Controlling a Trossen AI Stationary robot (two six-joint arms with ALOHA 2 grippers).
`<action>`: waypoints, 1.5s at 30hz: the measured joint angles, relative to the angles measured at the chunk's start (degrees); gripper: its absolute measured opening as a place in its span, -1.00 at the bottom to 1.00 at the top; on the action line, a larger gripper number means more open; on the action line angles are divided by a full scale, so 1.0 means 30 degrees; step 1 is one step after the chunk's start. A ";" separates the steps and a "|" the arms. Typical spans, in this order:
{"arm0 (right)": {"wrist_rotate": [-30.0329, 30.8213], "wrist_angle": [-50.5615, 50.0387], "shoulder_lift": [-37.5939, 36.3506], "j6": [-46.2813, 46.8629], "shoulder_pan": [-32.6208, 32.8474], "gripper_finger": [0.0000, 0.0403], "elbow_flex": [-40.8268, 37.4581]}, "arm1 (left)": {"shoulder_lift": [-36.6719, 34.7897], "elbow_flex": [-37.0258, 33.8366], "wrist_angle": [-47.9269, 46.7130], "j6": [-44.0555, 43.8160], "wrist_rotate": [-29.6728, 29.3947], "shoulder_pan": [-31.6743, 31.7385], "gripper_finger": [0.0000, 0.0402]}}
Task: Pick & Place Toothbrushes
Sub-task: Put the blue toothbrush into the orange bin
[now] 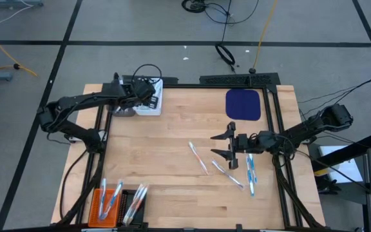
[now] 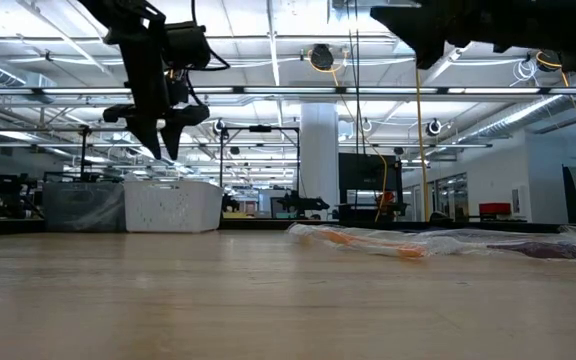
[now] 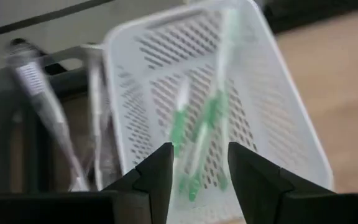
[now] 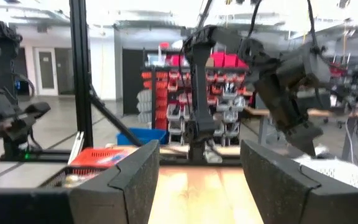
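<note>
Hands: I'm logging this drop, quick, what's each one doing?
Left hand: open, empty, over the white basket.
Right hand: open, empty, above the table.

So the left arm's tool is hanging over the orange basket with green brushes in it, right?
Not quite: the basket under the left tool is white, not orange. The left wrist view shows it, with the green toothbrushes lying inside. The orange basket sits at the opposite table edge, seen in the high view.

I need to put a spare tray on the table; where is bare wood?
Free: the middle, between the white basket and the loose toothbrushes; also the front right corner. Crowded: around the right hand and the front left baskets.
</note>
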 joint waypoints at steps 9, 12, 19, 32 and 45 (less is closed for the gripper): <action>-0.0067 -0.6064 -0.0122 0.3633 -0.0625 0.08 0.0000 | -0.0576 0.0000 0.0144 0.1193 0.1425 -0.2161 -0.22; -0.0060 -0.7795 -0.0130 0.5172 -0.0780 0.04 0.0006 | -0.0561 -0.0007 0.0294 0.1174 0.1473 -0.3101 -0.22; -0.0656 -1.3855 -0.0124 0.9580 0.1582 -0.11 0.0004 | -0.0554 -0.0007 0.0532 0.1113 0.1549 -0.5252 -0.22; -0.6590 -1.7611 -0.0117 2.1088 0.7283 -0.30 0.0007 | -0.0554 -0.0007 0.1093 0.1091 0.1179 -0.7289 -0.22; -0.7599 -1.9018 -0.0117 2.9680 1.0753 -0.42 0.0007 | -0.0554 -0.0004 0.1115 0.0176 0.1024 -0.7912 -0.22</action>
